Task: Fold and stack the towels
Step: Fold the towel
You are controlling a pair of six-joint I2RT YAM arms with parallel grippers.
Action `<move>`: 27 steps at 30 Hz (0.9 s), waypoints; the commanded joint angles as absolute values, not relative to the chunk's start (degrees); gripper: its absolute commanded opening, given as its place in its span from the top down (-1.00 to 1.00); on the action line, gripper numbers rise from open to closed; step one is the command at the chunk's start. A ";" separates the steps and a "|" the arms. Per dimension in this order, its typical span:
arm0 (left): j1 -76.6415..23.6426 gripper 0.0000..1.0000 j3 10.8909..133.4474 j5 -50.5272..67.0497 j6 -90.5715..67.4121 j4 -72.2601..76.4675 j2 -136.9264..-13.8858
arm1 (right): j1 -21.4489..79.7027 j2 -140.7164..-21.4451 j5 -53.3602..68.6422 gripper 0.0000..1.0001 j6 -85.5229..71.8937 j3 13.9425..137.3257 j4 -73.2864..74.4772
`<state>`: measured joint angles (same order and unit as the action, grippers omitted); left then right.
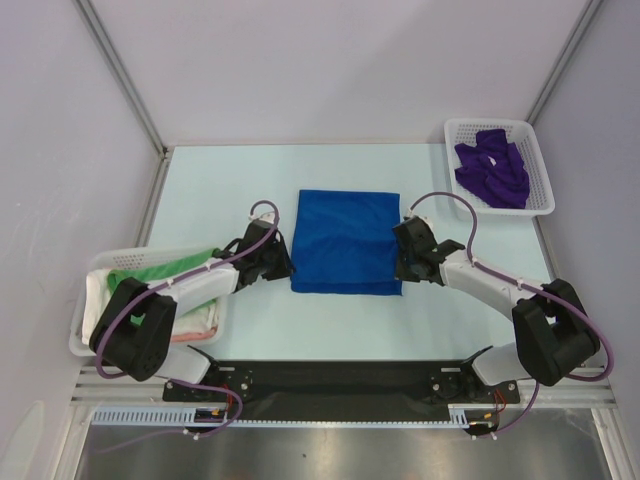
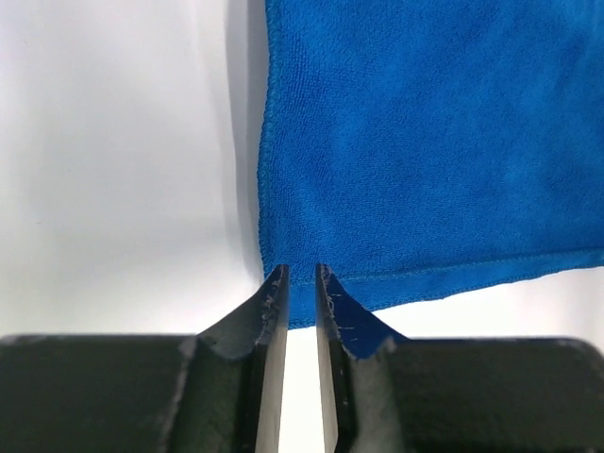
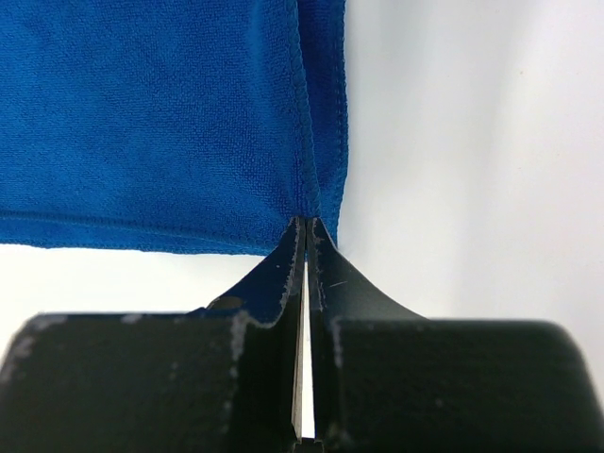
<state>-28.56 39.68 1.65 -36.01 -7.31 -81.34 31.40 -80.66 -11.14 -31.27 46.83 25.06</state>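
Left gripper (image 2: 300, 274) stands slightly parted at the blue towel (image 1: 345, 241), which lies folded at table centre; right gripper (image 3: 304, 226) pinches its corner. Purple towel (image 1: 492, 170) (unfolded, in the far basket (image 1: 455, 128)) remains; green towel (image 1: 150, 270) sits basketed left.

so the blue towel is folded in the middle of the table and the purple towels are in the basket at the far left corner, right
Not quite: the basket with the purple towels sits at the far right corner, as the top external view shows. The blue towel does lie folded mid-table.

Royal blue towel (image 1: 345, 241), purple towel (image 1: 492, 169), green towel (image 1: 160, 271), white baskets (image 1: 540, 170).
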 commanded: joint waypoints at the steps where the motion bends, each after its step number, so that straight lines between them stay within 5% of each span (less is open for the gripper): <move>1: -28.83 0.56 38.85 1.23 -36.04 -5.01 -81.38 | 31.64 -79.01 -11.34 1.00 -31.03 46.93 24.70; 27: -28.92 0.35 37.45 0.18 -36.30 -4.49 -84.47 | 31.64 -79.01 -11.25 1.00 -30.94 46.50 24.08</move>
<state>-28.56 38.20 1.15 -36.03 -5.23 -85.56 31.40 -80.34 -11.09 -31.27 46.72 24.97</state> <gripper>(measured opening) 0.322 0.010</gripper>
